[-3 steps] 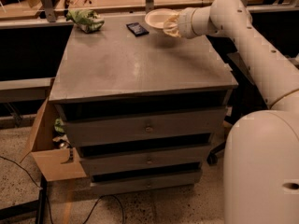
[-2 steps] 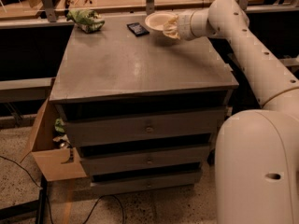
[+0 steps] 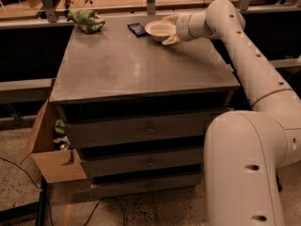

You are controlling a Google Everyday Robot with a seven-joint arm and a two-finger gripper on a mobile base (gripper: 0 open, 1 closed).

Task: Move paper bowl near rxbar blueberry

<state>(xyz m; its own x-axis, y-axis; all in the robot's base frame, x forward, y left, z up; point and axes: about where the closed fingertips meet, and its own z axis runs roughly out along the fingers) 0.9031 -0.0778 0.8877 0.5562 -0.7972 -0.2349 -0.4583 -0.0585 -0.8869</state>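
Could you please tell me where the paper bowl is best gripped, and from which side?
Grip the paper bowl by its wide rim on the side at the right of the view, away from the rxbar blueberry lying left of it. The thin, shallow edge suits a pinch; the pincer has just let go of it there, reaching in from the right.
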